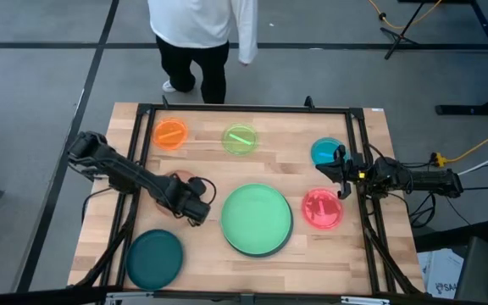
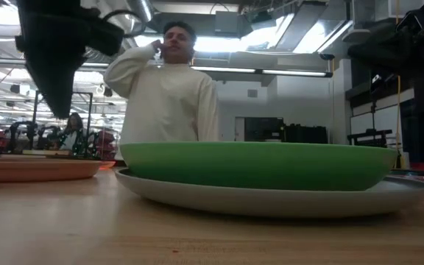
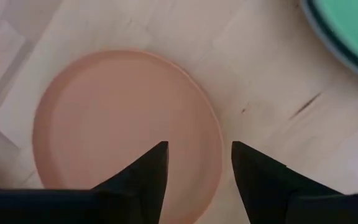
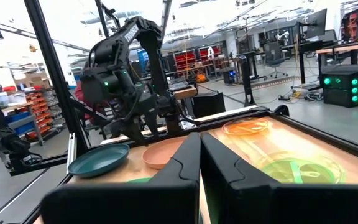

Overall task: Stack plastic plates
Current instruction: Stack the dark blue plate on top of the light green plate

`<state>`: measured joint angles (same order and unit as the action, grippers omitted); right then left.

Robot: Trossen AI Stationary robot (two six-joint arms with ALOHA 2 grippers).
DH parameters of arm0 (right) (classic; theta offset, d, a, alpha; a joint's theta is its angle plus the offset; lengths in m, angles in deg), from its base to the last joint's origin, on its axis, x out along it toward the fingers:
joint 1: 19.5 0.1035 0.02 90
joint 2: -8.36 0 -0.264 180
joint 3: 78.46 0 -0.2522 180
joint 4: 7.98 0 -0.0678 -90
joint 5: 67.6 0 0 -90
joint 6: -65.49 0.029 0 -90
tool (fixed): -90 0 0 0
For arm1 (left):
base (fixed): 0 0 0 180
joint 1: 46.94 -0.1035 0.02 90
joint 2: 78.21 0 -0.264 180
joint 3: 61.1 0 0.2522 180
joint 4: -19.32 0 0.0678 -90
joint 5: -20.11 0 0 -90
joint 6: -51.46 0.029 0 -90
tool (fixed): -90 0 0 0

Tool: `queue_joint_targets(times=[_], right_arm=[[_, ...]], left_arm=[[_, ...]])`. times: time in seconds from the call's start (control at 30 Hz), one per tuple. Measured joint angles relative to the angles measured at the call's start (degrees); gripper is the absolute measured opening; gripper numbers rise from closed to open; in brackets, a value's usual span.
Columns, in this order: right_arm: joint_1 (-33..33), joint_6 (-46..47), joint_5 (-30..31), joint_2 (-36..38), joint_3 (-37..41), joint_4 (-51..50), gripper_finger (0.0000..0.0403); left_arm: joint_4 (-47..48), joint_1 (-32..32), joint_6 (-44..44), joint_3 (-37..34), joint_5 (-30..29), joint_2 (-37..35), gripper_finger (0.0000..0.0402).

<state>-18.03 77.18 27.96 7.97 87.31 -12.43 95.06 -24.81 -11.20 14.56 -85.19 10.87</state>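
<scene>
The light green plate (image 1: 257,219) sits inside the grey plate (image 2: 271,200) at the table's middle. The dark teal plate (image 1: 153,257) lies near the near-left corner. The orange (image 1: 170,134), lime (image 1: 240,139), blue (image 1: 324,152) and pink-red (image 1: 322,208) small plates lie apart on the wood. The brown plate (image 3: 123,124) rests flat, mostly hidden under my left arm in the high view. My left gripper (image 3: 197,155) is open and hovers above the brown plate's edge nearest the green plate. My right gripper (image 4: 199,149) is shut, in the air between the blue and pink-red plates.
A black frame (image 1: 142,110) runs around the table's edges. A person in a white top (image 1: 197,25) stands past the far edge. Bare wood (image 1: 312,254) lies along the near edge, to the right of the grey plate.
</scene>
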Motion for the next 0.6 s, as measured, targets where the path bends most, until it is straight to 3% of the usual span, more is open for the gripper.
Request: queue_joint_targets(times=[0.6], right_arm=[[0.0, 0.0, 0.0, 0.01, 0.0, -0.34, 0.0005]], left_arm=[[-9.73, 0.17, -0.24, -5.07, -0.41, 0.19, 0.017]])
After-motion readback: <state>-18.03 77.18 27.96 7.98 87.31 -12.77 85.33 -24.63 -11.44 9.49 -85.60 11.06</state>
